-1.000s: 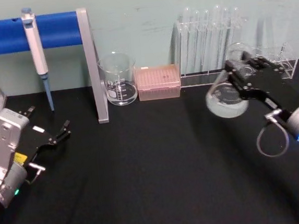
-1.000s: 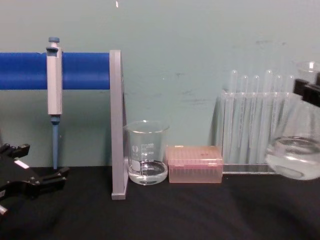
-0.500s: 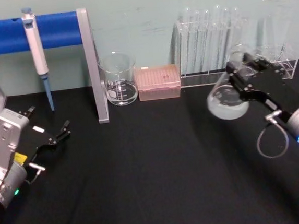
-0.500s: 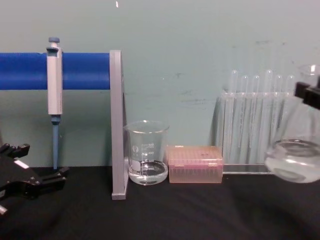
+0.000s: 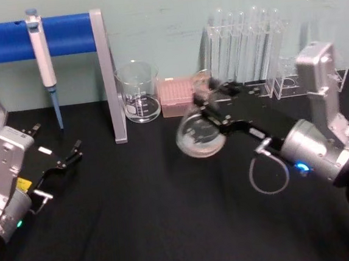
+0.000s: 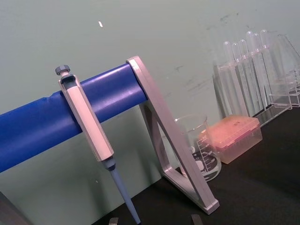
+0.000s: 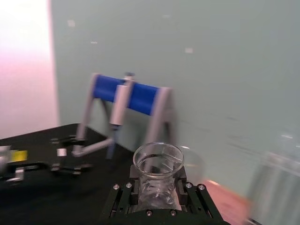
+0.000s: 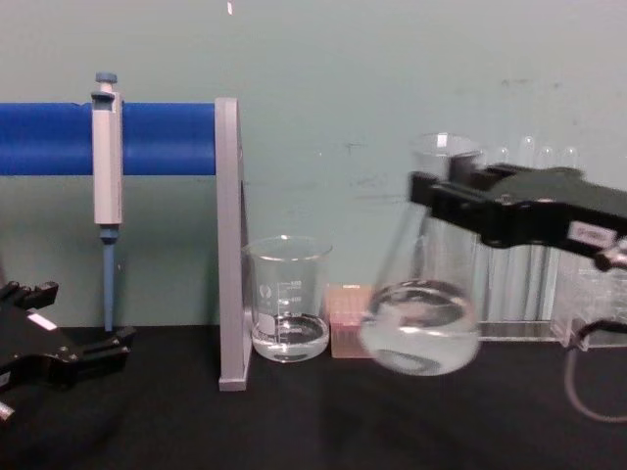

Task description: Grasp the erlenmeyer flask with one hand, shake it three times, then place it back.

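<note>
The erlenmeyer flask (image 5: 198, 134) is clear glass with a little clear liquid in its wide base. It hangs tilted above the black table near the middle, just in front of the pink box. My right gripper (image 5: 216, 100) is shut on its neck below the rimmed mouth. From the chest the flask (image 8: 421, 318) shows large, and the right gripper (image 8: 449, 201) clamps the neck from the right. In the right wrist view the flask's mouth (image 7: 158, 160) stands between the jaws of the right gripper (image 7: 158, 188). My left gripper (image 5: 59, 143) rests open at the table's left side, far from the flask.
A straight-sided beaker (image 5: 138, 92) and a pink tip box (image 5: 176, 95) stand at the back beside the grey stand leg (image 5: 109, 81). A pipette (image 5: 41, 50) hangs on the blue bar. The test tube rack (image 5: 246, 39) is at the back right.
The right arm has swung the flask left, from in front of the test tube rack to the table's middle by the pink box. The left arm has not moved.
</note>
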`<state>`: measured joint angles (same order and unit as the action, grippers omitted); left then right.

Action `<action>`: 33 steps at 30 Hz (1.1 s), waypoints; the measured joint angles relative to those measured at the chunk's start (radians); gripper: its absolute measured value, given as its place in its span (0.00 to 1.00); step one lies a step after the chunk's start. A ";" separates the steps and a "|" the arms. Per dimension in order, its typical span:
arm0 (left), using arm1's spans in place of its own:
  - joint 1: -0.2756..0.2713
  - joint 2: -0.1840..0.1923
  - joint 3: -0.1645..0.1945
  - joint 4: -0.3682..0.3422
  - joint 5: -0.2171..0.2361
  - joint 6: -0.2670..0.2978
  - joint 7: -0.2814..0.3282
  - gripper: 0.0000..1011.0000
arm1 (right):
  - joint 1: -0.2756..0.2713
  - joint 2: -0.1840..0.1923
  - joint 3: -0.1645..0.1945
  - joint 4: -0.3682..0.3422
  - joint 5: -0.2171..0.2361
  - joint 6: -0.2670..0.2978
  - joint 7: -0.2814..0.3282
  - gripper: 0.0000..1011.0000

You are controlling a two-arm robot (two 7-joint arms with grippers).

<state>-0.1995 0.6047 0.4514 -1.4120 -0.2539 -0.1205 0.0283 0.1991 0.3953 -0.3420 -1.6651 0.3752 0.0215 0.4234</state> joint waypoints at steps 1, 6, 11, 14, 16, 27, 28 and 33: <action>0.000 0.000 0.000 0.000 0.000 0.000 0.000 0.99 | 0.000 0.000 0.000 0.000 0.000 0.000 0.000 0.44; 0.000 0.000 0.000 0.000 0.000 0.000 0.000 0.99 | 0.058 -0.005 -0.068 0.036 0.020 -0.013 0.083 0.44; 0.000 0.000 0.000 0.000 0.000 0.000 0.000 0.99 | 0.087 -0.005 -0.105 0.051 0.034 -0.017 0.115 0.44; 0.000 0.000 0.000 0.000 0.000 0.000 0.000 0.99 | 0.094 -0.003 -0.116 0.056 0.042 -0.019 0.120 0.44; 0.000 0.000 0.000 0.000 0.000 0.000 0.000 0.99 | 0.097 0.001 -0.121 0.057 0.046 -0.022 0.120 0.44; 0.000 0.000 0.000 0.000 0.000 0.000 0.000 0.99 | 0.057 0.026 -0.084 0.030 0.052 -0.034 0.036 0.44; 0.000 0.000 0.000 0.000 0.000 0.000 0.000 0.99 | 0.040 0.030 -0.066 0.020 0.050 -0.035 0.009 0.44; 0.000 0.000 0.000 0.000 0.000 0.000 0.000 0.99 | -0.018 0.034 0.001 -0.013 0.029 -0.036 -0.085 0.44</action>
<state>-0.1995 0.6047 0.4513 -1.4120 -0.2539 -0.1205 0.0283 0.1814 0.4298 -0.3410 -1.6777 0.4041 -0.0145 0.3379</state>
